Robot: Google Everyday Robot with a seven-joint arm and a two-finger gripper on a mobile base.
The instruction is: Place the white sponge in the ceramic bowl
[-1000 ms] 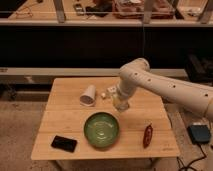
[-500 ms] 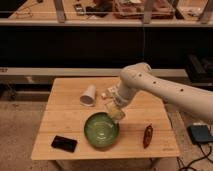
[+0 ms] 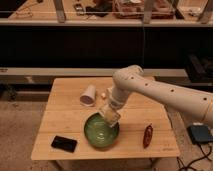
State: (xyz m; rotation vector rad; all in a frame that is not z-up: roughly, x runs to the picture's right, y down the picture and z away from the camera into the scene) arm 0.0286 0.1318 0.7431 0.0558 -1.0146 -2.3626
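The ceramic bowl (image 3: 99,134) is round, glossy green and sits near the table's front middle. My gripper (image 3: 110,113) hangs over the bowl's far right rim, at the end of the white arm (image 3: 160,95) reaching in from the right. It is shut on the white sponge (image 3: 110,117), a small pale block held just above the bowl's inside.
A white cup (image 3: 88,95) lies on its side behind the bowl, with a small pale item (image 3: 103,95) beside it. A black phone (image 3: 64,143) lies at the front left, and a red pepper-like object (image 3: 147,135) at the front right. The wooden table (image 3: 65,110) ends close to the bowl's front.
The gripper has moved forward from behind the bowl, carrying the sponge to just over the bowl's far right rim.
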